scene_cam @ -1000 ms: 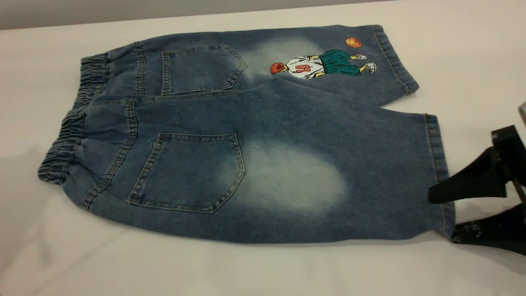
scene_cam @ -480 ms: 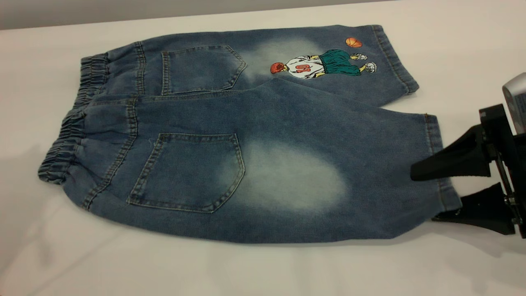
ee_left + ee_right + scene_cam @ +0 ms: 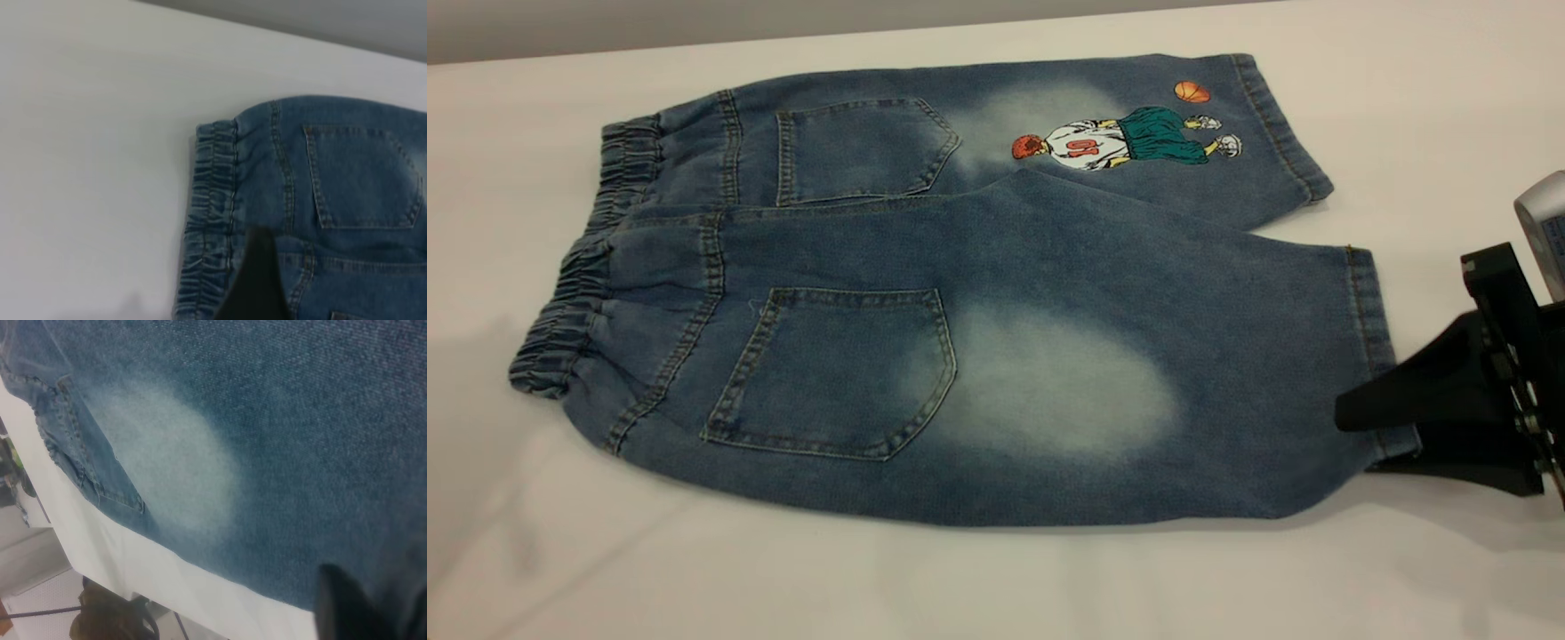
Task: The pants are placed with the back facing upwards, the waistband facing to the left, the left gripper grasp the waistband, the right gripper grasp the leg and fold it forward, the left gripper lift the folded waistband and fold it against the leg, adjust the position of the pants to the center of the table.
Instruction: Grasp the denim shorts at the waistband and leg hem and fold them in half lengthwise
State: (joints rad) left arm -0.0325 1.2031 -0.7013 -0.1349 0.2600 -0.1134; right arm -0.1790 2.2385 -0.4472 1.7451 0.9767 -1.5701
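White desk point(image 3: 1405, 71) is filling the exterior view. The pants point(image 3: 960, 293) are lying flat on it, back side up, two patch pockets showing, the waistband point(image 3: 583, 267) pointing to the view's left. The leg point(image 3: 1183, 391) with the pale oval is lying nearer the camera, overlapping the printed leg point(image 3: 1138, 133) beyond it. The right gripper point(image 3: 1374, 436) is sitting at the near leg's hem, jaws still partly open around the hem corner, one finger above the cloth, one below. The left gripper point(image 3: 257, 280) is showing one black finger over the waistband in its wrist view; cannot tell its jaws' state.
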